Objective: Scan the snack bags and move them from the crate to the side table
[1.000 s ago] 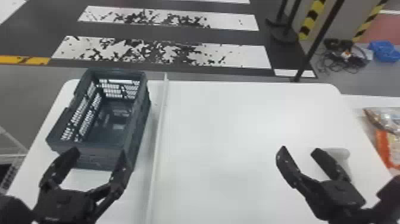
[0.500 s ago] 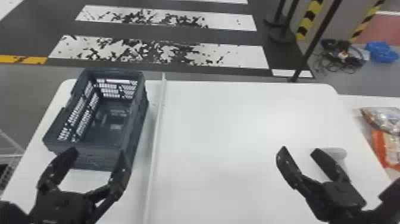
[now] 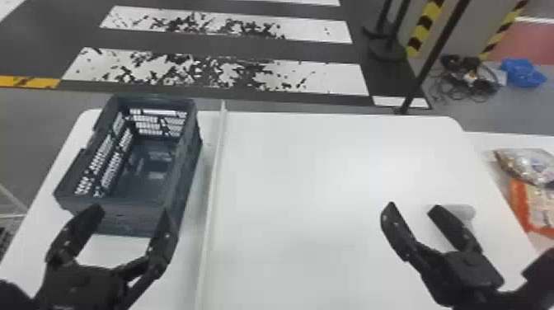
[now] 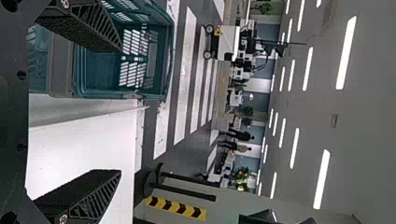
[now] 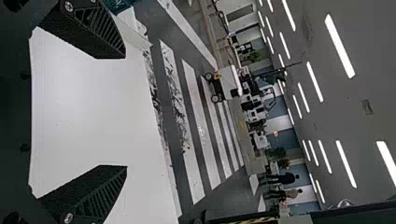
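Left gripper (image 3: 132, 212) gapes wide near the crate rim (image 3: 127, 203), right gripper (image 3: 412, 206) also wide, broad tabletop (image 3: 296, 185) stretching between.

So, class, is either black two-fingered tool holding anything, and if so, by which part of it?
Nothing is held: the left tool and the right tool both stand open, with nothing gripped between their fingers.

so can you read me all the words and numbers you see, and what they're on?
No words or numbers can be read here.
Silvery snack bag on the side table: any print is too small to read.
Orange-and-white snack bag beside it: also too small.
Yellow-and-black stripes: just a pattern.
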Available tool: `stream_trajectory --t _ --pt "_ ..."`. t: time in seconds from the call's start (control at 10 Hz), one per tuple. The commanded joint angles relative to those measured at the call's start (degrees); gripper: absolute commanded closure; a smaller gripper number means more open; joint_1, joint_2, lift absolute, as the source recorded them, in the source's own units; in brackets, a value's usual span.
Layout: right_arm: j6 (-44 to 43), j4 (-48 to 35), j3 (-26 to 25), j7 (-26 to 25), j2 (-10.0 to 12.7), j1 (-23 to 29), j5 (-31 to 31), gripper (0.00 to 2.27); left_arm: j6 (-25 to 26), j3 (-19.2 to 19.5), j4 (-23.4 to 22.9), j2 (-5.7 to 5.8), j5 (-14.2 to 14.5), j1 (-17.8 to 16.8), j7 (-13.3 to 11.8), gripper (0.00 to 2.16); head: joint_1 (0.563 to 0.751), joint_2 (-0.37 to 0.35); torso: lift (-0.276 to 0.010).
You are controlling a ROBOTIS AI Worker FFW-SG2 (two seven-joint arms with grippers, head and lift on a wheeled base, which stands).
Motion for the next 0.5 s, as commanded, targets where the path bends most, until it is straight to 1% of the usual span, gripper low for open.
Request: stream_trajectory --t 0.0,0.4 --pt "-0.19 0.00 0.01 -0.07 0.06 0.00 0.09 0.08 0.00 0.00 0.00 0.00 0.00 -0.09 0.00 0.07 0.695 -0.078 -0.087" --pt "-0.36 0.00 0.01 -0.07 0.41 0.00 0.00 0.08 0.00 0.09 0.27 0.09 -0.35 -0.35 0.00 0.07 0.695 -0.078 -0.087"
